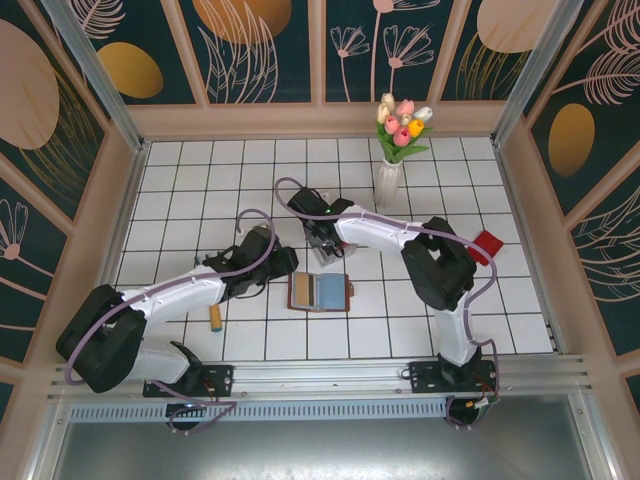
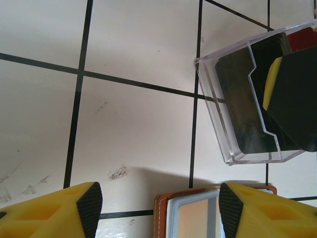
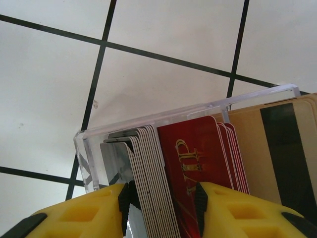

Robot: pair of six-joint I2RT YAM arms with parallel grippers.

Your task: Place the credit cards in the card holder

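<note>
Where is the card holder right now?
In the top view the card holder lies open mid-table, just nearer than the clear box, right of the left gripper.

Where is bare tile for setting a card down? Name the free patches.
Free: far-left tiles, left of the vase; the near strip in front of the card holder. Crowded: the centre, where both arms meet by the clear box.

left pincer (image 2: pixel 156 210): jaws wide apart | right pincer (image 3: pixel 161 203): jaws clamped on credit cards (image 3: pixel 163 163)

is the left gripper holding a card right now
No, the left gripper is open with nothing in it, hovering over the card holder.
</note>
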